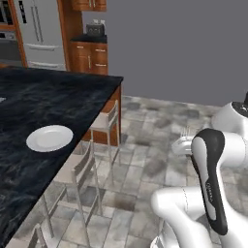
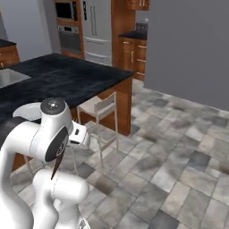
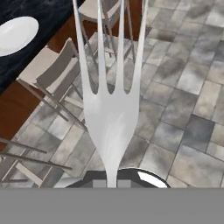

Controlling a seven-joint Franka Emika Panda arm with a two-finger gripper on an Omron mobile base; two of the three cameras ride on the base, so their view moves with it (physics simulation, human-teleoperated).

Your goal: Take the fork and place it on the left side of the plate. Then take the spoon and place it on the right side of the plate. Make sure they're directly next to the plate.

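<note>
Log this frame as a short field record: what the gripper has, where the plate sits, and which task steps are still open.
gripper: shut on the fork, tines pointing away from the hand
fork position: in the air above the tiled floor, off the counter
plate: on the dark counter near its edge, nothing lying against it
stools: tucked along the counter's edge, below the plate
spoon: not located
task state: fork picked up, not yet placed; spoon step not started
</note>
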